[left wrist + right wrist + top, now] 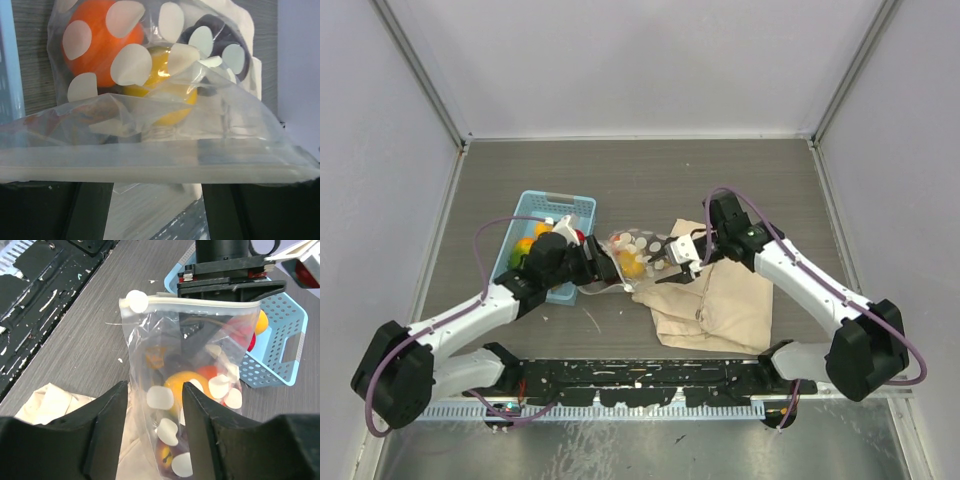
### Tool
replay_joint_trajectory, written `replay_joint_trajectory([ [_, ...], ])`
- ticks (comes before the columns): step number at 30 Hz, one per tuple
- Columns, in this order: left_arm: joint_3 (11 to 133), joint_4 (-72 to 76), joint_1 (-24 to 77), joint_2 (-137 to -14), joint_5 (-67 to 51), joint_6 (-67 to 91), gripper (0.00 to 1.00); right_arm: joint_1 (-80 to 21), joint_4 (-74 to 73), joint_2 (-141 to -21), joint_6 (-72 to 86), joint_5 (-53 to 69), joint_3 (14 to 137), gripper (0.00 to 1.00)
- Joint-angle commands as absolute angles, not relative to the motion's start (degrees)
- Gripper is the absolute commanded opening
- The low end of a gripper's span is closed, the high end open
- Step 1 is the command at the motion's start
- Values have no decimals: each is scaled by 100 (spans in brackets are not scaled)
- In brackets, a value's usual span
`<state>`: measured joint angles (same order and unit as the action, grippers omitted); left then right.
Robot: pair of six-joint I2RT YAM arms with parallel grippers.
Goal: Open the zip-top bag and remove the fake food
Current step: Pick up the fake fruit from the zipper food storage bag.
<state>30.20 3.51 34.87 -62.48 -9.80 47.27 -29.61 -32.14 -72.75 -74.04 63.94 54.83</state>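
The zip-top bag (638, 255) lies mid-table with the fake food (632, 266) inside it. The blue basket (575, 203) is at its 9 o'clock and the beige cloth bag (720, 300) at its 4 o'clock. The left gripper (157, 192), at the bag's 9 o'clock end, is spread, with the zip strip lying across its fingers, and the right gripper (155, 390), at 3 o'clock, stands spread astride the bag's bottom, pinching nothing. The step looks like getting the food out through the mouth, which appears open, so next the right pincer probably needs to grip the bag's bottom while the left works at the mouth.
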Motion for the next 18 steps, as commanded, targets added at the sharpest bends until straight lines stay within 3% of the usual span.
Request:
replay_joint_trajectory([
  [1,3195,501,3506,-6459,-917,4519,65,-2652,-3360,-7104,-7594,6823,5543,56],
  [5,3232,611,3505,-6609,-981,4492,65,-2310,-3304,-7157,-7426,6922,5547,64],
  [18,3502,686,3533,-6972,-1064,4295,71,-2499,-547,-7682,-4302,5375,5149,69],
])
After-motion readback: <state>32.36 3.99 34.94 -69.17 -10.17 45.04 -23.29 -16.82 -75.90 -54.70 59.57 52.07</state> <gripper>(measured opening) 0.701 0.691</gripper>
